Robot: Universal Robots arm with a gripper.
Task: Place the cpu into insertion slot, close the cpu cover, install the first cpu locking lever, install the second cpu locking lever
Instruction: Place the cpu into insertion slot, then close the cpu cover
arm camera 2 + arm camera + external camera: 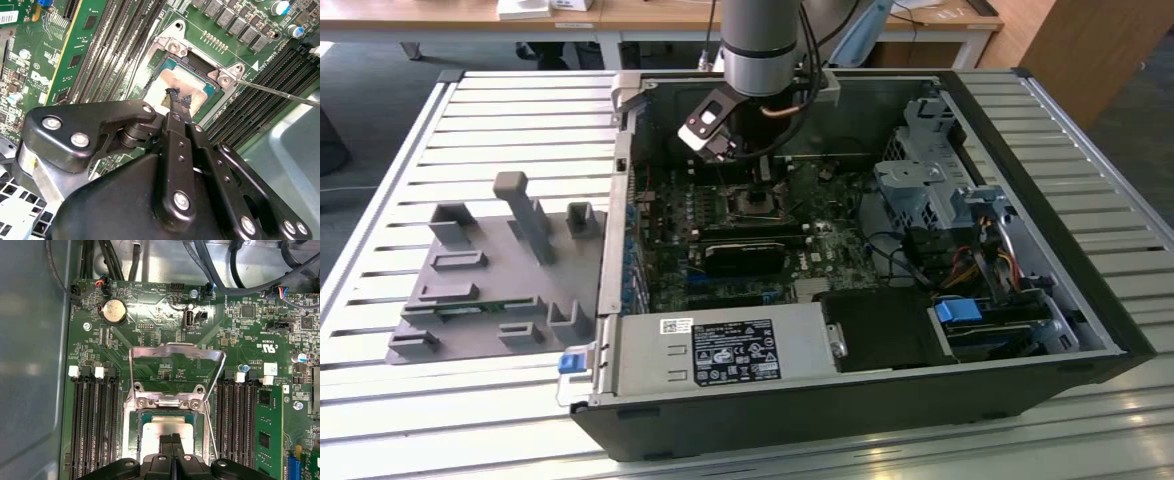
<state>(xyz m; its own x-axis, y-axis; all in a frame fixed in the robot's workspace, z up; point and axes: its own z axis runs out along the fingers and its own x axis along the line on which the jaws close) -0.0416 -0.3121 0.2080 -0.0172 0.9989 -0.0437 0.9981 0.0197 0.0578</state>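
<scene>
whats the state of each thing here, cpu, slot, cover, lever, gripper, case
cpu: lying flat in the slot
insertion slot: filled by the cpu
cpu cover: open, standing up off the slot
locking lever: unlatched, sticking out free
gripper: shut, tips down at the cpu's top
computer case: on its side, side panel off

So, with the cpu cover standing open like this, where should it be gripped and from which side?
On the cpu cover, probably the middle of the free end bar, farthest from the hinge by the cpu. The cover stands open, that thin bar raised off the board, so it could be pinched across from above.
</scene>
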